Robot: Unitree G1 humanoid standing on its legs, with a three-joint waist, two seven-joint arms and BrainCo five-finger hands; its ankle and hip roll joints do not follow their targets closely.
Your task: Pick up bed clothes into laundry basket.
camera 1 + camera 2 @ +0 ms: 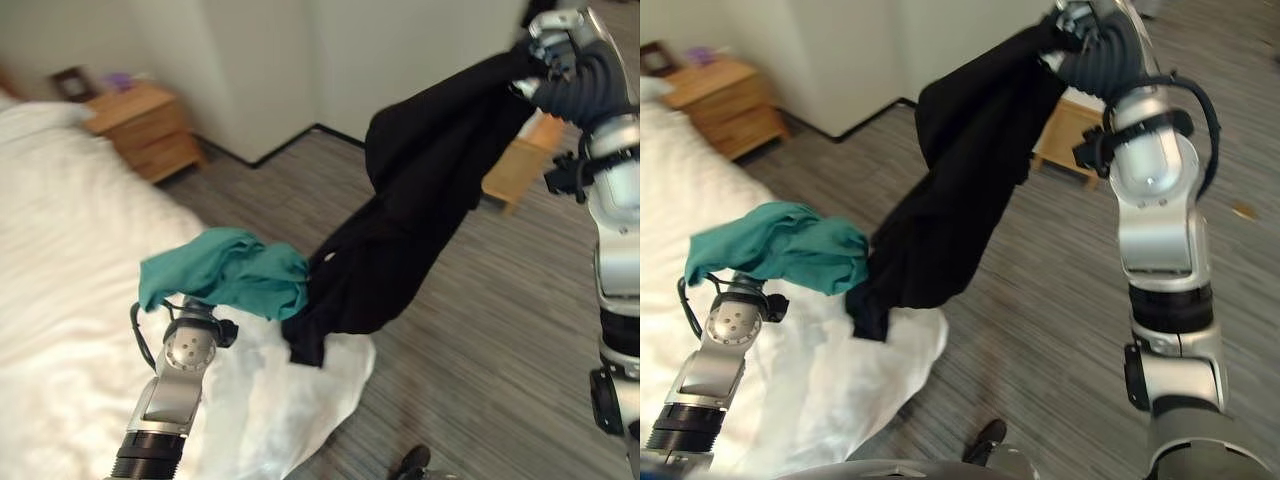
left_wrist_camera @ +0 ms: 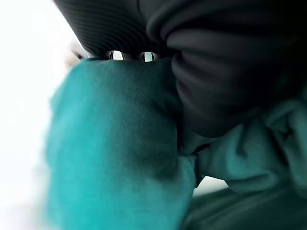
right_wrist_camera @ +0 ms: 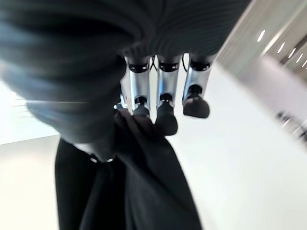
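Right robot hand (image 1: 556, 52) is raised high, fingers pinching one end of the black garment (image 1: 400, 215), which hangs limp over the floor (image 1: 480, 330). Left robot hand (image 2: 132, 56) is buried in the teal garment (image 1: 228, 270) at the bed (image 1: 70, 260) edge; it has the cloth gripped. Both are soft, light and floppy, so best grabbed by a bunched fold. Nightstand (image 1: 140, 128) and a small wooden cabinet (image 1: 520, 165) stand well apart

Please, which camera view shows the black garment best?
The left eye view: the whole black garment hangs from the raised right hand above the floor. The right eye view shows the same; the right wrist view shows its top under the fingers.
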